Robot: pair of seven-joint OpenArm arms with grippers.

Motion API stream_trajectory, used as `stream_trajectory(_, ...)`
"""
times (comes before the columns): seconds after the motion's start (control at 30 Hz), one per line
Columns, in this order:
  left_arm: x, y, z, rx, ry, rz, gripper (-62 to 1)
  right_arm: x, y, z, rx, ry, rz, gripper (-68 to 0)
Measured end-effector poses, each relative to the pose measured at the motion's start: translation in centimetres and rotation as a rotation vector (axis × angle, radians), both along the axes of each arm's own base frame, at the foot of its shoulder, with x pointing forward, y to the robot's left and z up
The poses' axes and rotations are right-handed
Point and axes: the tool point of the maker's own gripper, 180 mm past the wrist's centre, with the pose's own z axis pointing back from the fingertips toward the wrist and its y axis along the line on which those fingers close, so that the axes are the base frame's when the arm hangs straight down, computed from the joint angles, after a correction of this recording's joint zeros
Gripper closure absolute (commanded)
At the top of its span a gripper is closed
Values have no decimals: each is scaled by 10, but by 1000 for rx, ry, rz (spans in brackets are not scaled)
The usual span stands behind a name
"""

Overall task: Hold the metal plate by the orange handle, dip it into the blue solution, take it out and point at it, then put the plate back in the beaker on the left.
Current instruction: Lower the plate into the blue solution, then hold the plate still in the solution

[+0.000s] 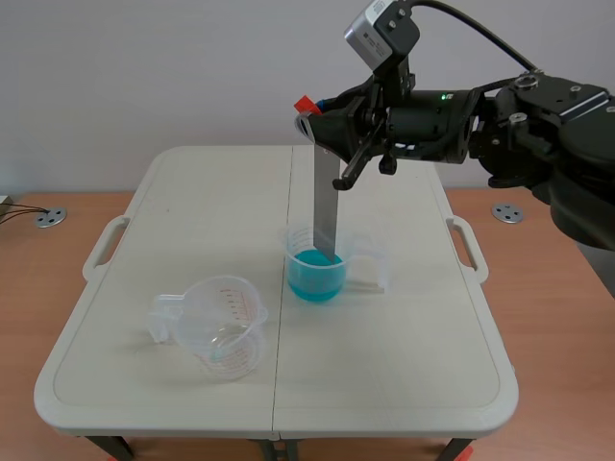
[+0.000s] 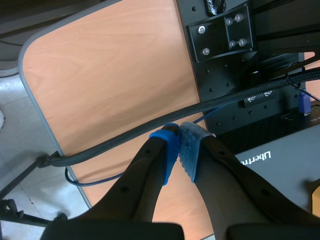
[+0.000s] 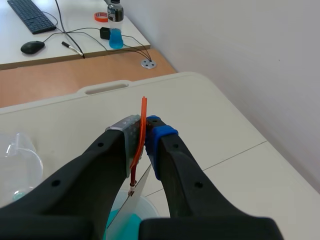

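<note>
At the centre of the tabletop [image 1: 404,365], the metal plate [image 1: 326,206] stands nearly upright, its lower end dipped in the blue solution [image 1: 309,280] of a clear beaker [image 1: 292,252]. The right fingers [image 3: 107,155] clamp its orange handle [image 3: 143,125] at the plate's 12 o'clock end. The empty beaker [image 1: 223,327] sits at 8 o'clock from the clear beaker. The left fingers [image 2: 167,150] are pressed together, holding nothing.

Metal plate [image 1: 327,216] hangs upright, ctr frame, orange handle [image 1: 305,102] up top, tip dipped in blue solution [image 1: 312,280] inside clear beaker [image 1: 296,245]. 2nd beaker [image 1: 226,325], empty, upright, lower left w/ red markings.
</note>
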Motion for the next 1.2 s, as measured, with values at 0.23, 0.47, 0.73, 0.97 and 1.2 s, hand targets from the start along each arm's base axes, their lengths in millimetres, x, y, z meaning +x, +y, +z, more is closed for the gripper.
stream_trajectory(0.23, 0, 0, 0, 0, 0, 0, -32, -3, -1, -20, 6, 36, -12, -13)
stream_trajectory(0.47, 0, 0, 0, 0, 0, 0, -32, -7, 1, -39, 0, 65, -13, -13)
stream_trajectory(0.73, 0, 0, 0, 0, 0, 0, -32, -6, -12, -61, -11, 110, -49, -13)
stream_trajectory(0.97, 0, 0, 0, 0, 0, 0, -32, -7, -7, -62, 2, 108, -42, -13)
stream_trajectory(1.2, 0, 0, 0, 0, 0, 0, -32, -7, -6, -62, 2, 105, -40, -13)
